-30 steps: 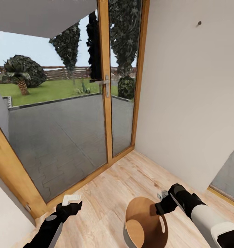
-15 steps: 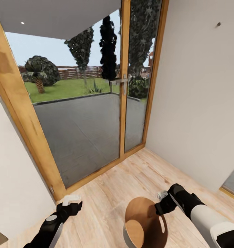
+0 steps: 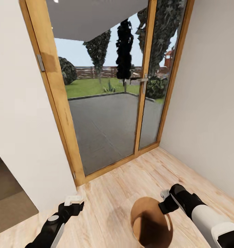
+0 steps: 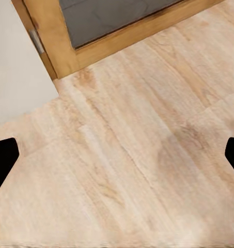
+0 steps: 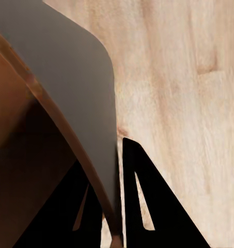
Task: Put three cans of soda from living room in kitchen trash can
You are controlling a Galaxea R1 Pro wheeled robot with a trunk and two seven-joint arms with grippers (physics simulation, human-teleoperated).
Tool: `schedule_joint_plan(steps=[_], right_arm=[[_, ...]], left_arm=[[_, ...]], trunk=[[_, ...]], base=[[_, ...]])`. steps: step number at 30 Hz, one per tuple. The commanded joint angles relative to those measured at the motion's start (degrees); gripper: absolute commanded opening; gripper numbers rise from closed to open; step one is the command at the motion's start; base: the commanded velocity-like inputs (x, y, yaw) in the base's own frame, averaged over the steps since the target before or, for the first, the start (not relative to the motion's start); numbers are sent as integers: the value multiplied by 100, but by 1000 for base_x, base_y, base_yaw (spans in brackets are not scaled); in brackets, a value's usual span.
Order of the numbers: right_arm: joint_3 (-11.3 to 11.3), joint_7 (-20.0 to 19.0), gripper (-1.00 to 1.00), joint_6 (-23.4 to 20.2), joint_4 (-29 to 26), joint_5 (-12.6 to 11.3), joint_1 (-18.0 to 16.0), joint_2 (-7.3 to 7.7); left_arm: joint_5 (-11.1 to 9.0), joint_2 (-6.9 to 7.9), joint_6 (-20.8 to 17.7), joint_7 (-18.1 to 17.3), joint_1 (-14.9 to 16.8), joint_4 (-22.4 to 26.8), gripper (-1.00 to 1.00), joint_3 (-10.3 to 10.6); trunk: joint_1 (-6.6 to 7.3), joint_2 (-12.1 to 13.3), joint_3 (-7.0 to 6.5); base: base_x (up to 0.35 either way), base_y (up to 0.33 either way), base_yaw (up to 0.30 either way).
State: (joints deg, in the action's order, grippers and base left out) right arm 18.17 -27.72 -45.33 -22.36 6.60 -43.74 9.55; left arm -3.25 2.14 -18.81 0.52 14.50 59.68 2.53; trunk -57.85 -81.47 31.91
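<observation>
Here the right tool [image 3: 164,202] is clamped on the rim of the tash can [image 3: 152,224], which hangs just beside it above the wood floor [image 3: 117,193]. The left tool [image 3: 74,201] is spread apart, holding nothing, near the glass doors [image 3: 110,117].

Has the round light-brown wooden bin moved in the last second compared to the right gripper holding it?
No. The wooden bin sits at the right gripper as before; only the camera swung past the wood-framed glass door.
</observation>
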Motion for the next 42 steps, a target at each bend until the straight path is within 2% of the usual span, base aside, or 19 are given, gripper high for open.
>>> schedule_joint_plan(steps=[1, 8, 28, 42], right_arm=[[-12, 35, -100, -47, 0, -199, 1, -5], [33, 291, -100, 11, -5, -203, 5, -43], [-11, 242, -100, 16, -4, -234, 6, -58], [2, 241, -100, 16, 1, -234, 6, -58]], left_arm=[[0, 1, 0, 0, 0, 0, 100, 1], [0, 4, 0, -2, 0, 0, 100, 2], [0, 2, 0, 0, 0, 0, 100, 2], [-12, -10, 9, 7, 8, -174, 100, 11]], trunk=[[0, 0, 0], [0, 0, 0], [0, 0, 0], [0, 0, 0]], base=[[-272, 159, 192], [-270, 159, 179], [-256, 199, 27], [-218, 241, 175]])
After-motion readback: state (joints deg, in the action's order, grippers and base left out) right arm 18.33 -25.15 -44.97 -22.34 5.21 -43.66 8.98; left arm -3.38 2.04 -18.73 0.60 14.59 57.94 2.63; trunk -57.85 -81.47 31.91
